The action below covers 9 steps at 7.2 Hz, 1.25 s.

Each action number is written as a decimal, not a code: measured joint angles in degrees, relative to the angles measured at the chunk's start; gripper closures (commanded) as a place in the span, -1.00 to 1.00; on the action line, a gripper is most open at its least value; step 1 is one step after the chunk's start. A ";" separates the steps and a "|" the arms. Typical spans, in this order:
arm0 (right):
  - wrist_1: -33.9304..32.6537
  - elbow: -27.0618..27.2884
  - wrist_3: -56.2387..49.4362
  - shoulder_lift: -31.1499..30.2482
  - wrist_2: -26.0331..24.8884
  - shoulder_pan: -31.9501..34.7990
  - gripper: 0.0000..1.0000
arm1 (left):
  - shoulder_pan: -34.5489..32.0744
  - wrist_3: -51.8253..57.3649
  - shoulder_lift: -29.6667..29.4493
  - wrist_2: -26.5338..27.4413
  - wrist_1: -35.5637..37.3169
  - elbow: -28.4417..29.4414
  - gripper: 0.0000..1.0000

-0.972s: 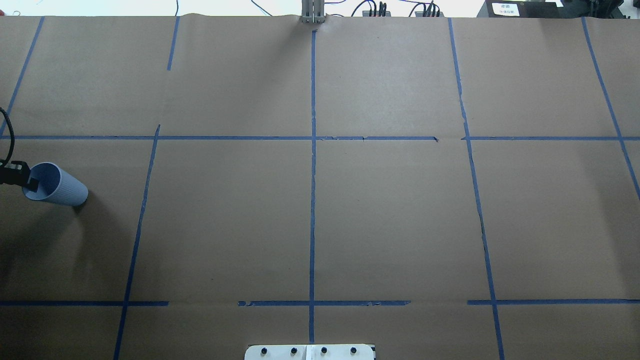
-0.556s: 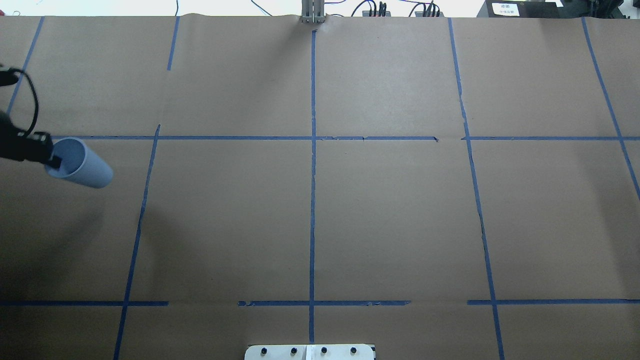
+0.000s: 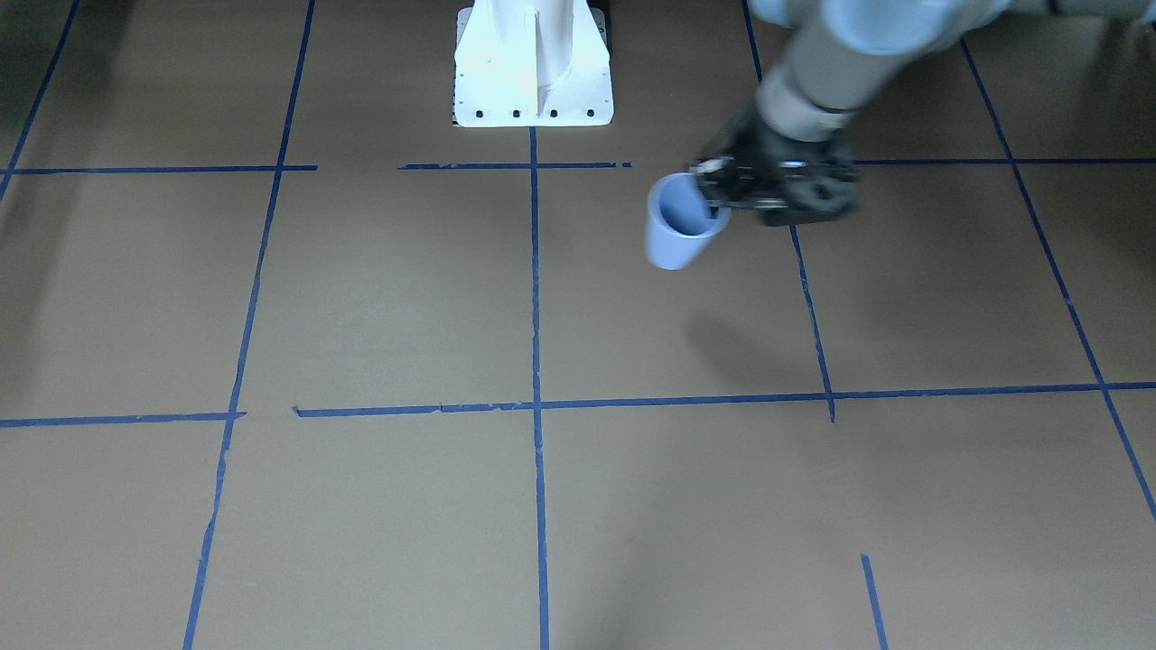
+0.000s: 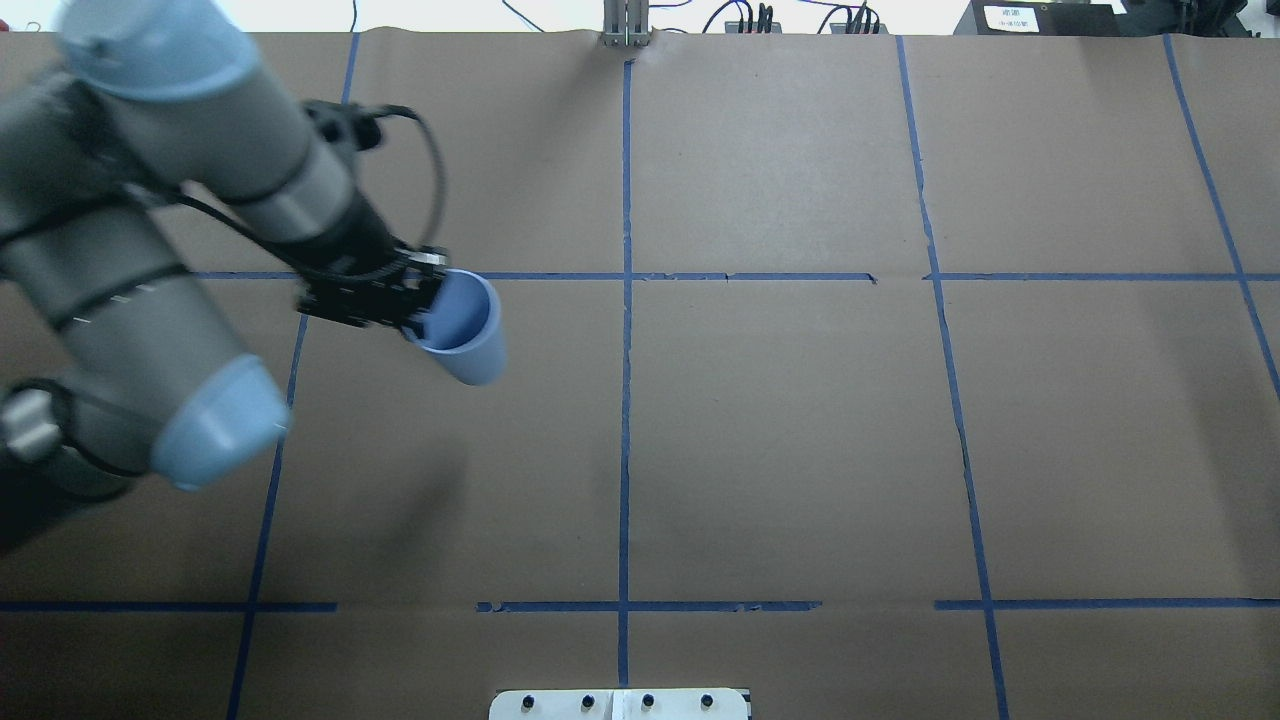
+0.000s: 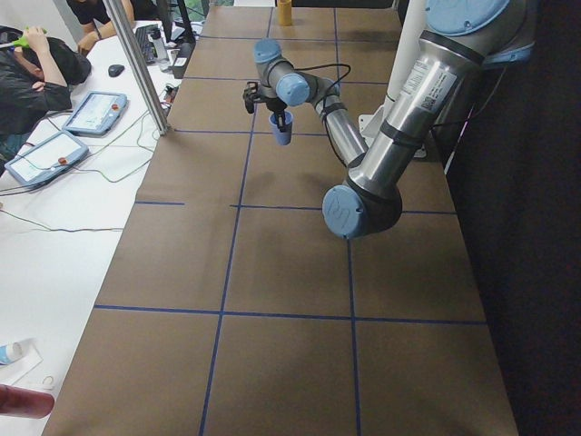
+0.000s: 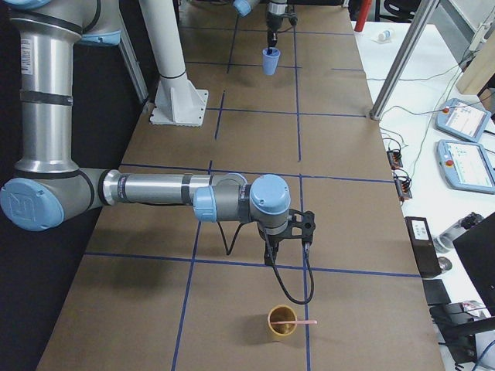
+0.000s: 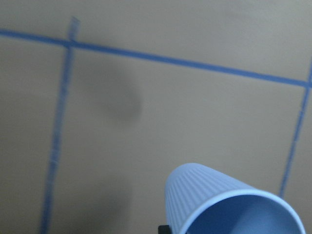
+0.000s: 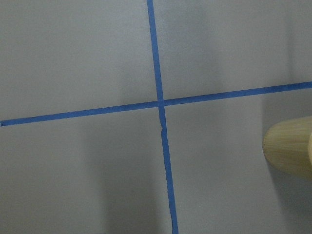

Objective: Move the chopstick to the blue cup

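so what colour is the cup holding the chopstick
Yellowish tan cup, clearest in the exterior right view, chopstick resting in it.

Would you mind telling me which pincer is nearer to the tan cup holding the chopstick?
Right. The right pincer hangs close beside the tan cup, apart from it; the left pincer is far along the table, gripping the blue cup.

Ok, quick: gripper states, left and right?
The left gripper is shut on the rim of the blue cup, which hangs in the air.
The right gripper shows only in the right side view, empty, and how far it is open cannot be told.
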 measured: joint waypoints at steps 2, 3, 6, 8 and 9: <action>1.22 -0.24 2.11 0.15 -0.31 -0.24 -1.00 | 4.29 -4.62 -5.13 2.77 -8.84 9.19 1.00; 1.54 -0.24 3.08 0.34 -0.32 -0.62 -1.00 | 5.31 -5.04 -6.16 4.49 -12.50 12.73 0.99; 1.66 -0.13 3.81 1.66 0.33 -1.39 -1.00 | 7.21 -5.21 -6.92 6.89 -18.10 17.94 0.94; 1.70 -0.10 3.75 1.85 0.33 -1.44 -1.00 | 7.68 -5.21 -7.44 7.00 -19.19 18.88 0.64; 1.73 -0.09 3.74 1.87 0.30 -1.44 -1.00 | 7.80 -5.16 -7.59 7.01 -19.31 18.97 -0.98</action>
